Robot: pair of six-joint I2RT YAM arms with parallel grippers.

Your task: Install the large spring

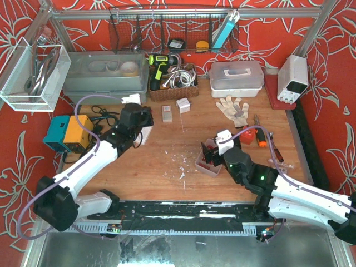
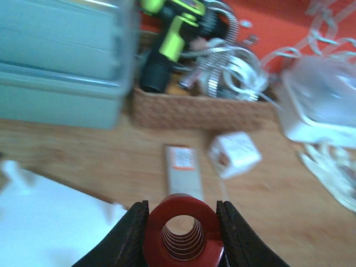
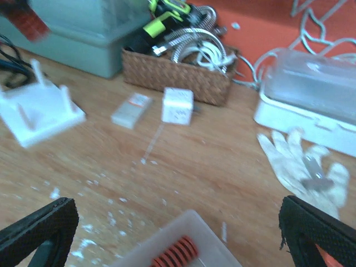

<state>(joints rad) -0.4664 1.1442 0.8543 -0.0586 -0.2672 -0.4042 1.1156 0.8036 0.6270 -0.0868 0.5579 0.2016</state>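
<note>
Biggest worry, in my judgement: the white fixture (image 3: 39, 108) at the tabletop's (image 1: 167, 167) far left could get shoved if the large spring (image 2: 182, 214), clenched end-on in the left gripper's (image 2: 182, 238) jaws near it, descends off-axis; the slick coil might also pop free. The right gripper's (image 3: 178, 229) jaws hang released over a tray (image 3: 192, 222).

Flecked wood; matte plastic with thin pegs; frosted tray; red, round, hollow coil.

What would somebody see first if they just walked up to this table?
Probably the big red spring, clamped end-on in the jaws of the left arm. Next, the orange spring lying in a pale tray below the open jaws of the right arm, and the red flowered walls all around.
</note>
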